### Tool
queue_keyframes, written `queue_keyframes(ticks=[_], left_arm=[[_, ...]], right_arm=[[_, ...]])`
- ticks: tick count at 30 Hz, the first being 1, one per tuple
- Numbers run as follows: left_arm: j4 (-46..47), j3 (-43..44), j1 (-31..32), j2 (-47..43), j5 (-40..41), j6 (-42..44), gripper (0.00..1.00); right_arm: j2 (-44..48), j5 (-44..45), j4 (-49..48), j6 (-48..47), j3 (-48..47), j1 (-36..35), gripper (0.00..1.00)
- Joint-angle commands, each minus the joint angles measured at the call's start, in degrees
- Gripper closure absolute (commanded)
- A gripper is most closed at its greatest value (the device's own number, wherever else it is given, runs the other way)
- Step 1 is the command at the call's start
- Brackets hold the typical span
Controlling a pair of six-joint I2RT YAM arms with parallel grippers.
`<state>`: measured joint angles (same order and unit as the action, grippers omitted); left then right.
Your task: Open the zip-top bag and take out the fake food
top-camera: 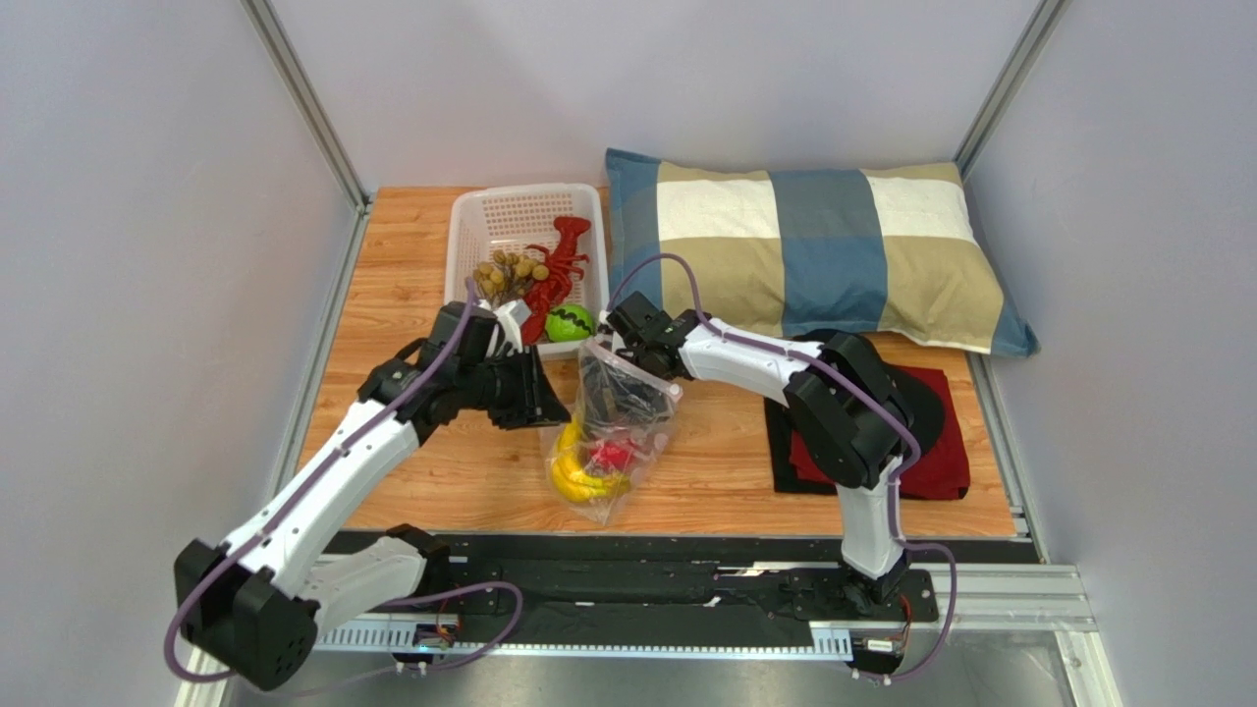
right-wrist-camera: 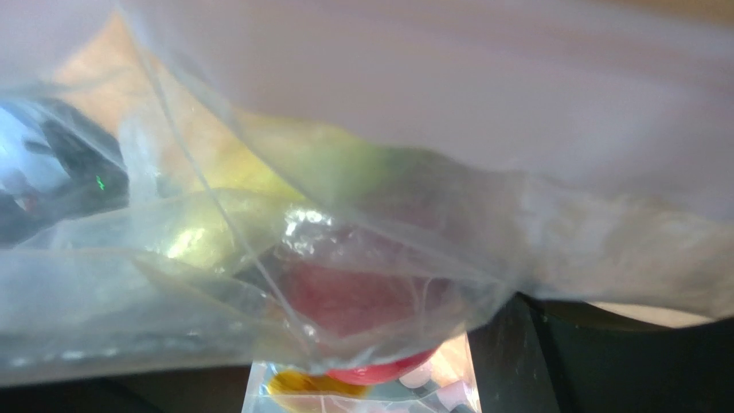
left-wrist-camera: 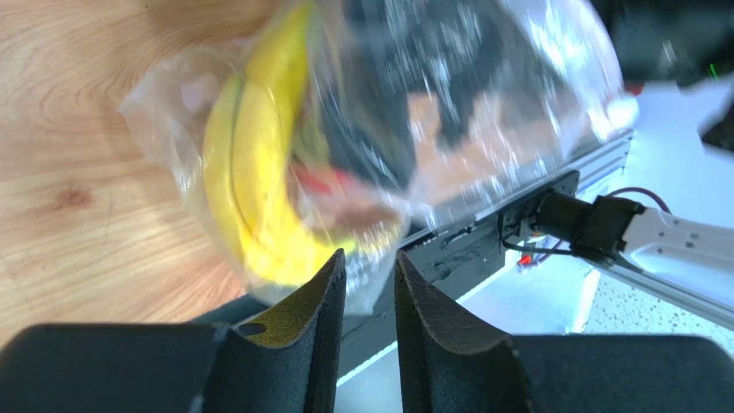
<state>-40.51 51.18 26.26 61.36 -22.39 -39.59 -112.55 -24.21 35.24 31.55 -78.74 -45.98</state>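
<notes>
The clear zip-top bag hangs upright over the wooden table, its top edge held at my right gripper. Inside it are a yellow banana bunch and a red round fruit. My left gripper is just left of the bag, partly open and empty. In the left wrist view the banana shows through the bag, just beyond the parted fingers. In the right wrist view the bag fills the frame and hides the fingers; the red fruit shows through it.
A white mesh basket behind the bag holds a red lobster, a brownish grape cluster and a green ball. A checked pillow lies at the back right. A dark red cloth lies on a black mat.
</notes>
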Motion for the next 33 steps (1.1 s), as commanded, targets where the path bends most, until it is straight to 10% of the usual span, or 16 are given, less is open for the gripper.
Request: queue_keyframes(ticks=[1,9,26,29,33], left_arm=[[-5.5,-2.4,0.1,-5.7,0.3,-2.0,0.67],[9.9,-15.5,0.2,-5.1,-10.0,-9.8,0.67],[20.3,-12.6,0.2,20.1,-6.7,-6.7,0.73],[16.7,-13.6,0.2,15.9,-4.3,-6.4,0.73],[13.7,-15.5,-0.2,10.9,-1.1,-7.1,0.72]], right_arm=[[-3.1,2.8,-1.5,5.4,-6.2,0.3,0.22],[-1.5,5.9,2.5,3.7,-9.8,0.3,0.17],[-2.6,2.7,-4.7,3.2,-0.4,-1.3,0.12],[-3.1,5.2,-0.8,-0.3,-3.3,-1.2,0.22],[0.2,8.3,8.2,-4.1,-10.1,-1.0,0.65]])
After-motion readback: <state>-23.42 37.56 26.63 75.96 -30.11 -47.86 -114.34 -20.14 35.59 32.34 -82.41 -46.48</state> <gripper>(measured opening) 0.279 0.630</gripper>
